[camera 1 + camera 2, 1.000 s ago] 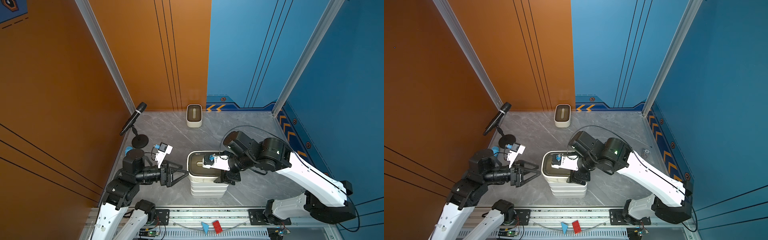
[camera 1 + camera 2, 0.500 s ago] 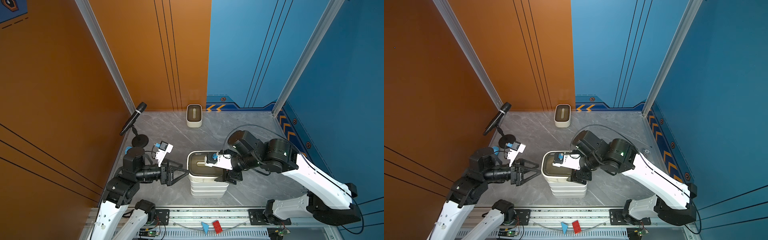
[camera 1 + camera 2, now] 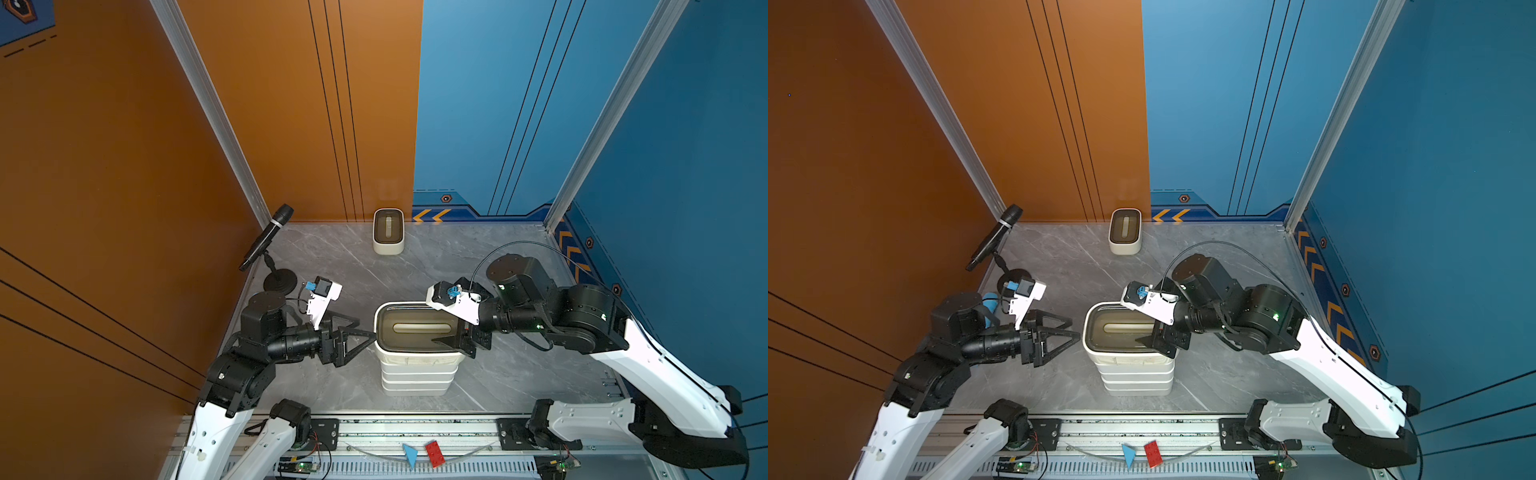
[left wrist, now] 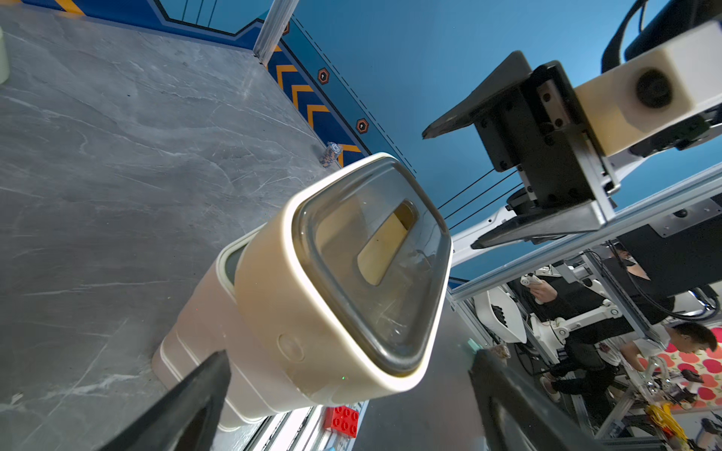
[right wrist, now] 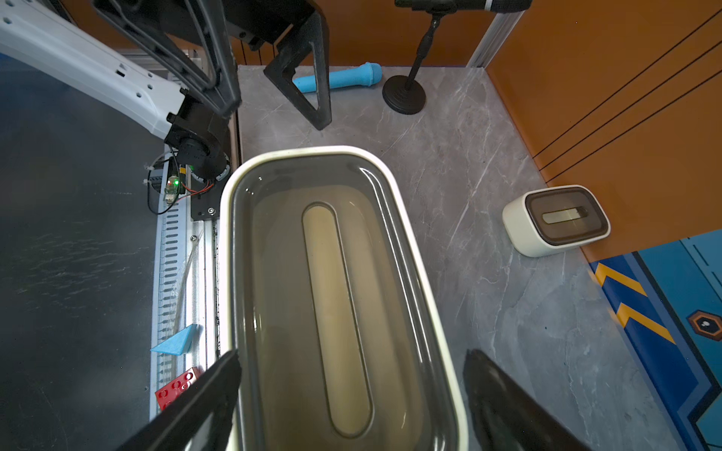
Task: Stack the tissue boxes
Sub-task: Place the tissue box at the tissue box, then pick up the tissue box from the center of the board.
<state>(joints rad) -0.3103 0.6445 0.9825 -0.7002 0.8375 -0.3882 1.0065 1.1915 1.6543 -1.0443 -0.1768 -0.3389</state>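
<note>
A stack of several cream tissue boxes [image 3: 415, 374] [image 3: 1136, 372] stands near the table's front, and the top box has a dark lid [image 5: 336, 273] [image 4: 371, 273]. One more dark-lidded tissue box [image 3: 388, 230] [image 3: 1125, 230] [image 5: 558, 220] sits alone against the back wall. My right gripper [image 3: 446, 328] [image 3: 1148, 328] [image 5: 351, 363] is open, and its fingers flank the right end of the top box without pinching it. My left gripper [image 3: 361, 332] [image 3: 1073, 330] [image 4: 347, 371] is open just left of the stack, level with the top box and holding nothing.
A black microphone on a round stand [image 3: 266, 237] [image 5: 404, 93] stands at the back left. A blue microphone [image 5: 336, 80] lies on the table behind my left arm. A red brick [image 3: 434, 453] and a blue wedge [image 3: 410, 455] lie on the front rail. Walls close three sides.
My right gripper has opened and let go of the top box, which now rests on the stack. The left arm has barely moved.
</note>
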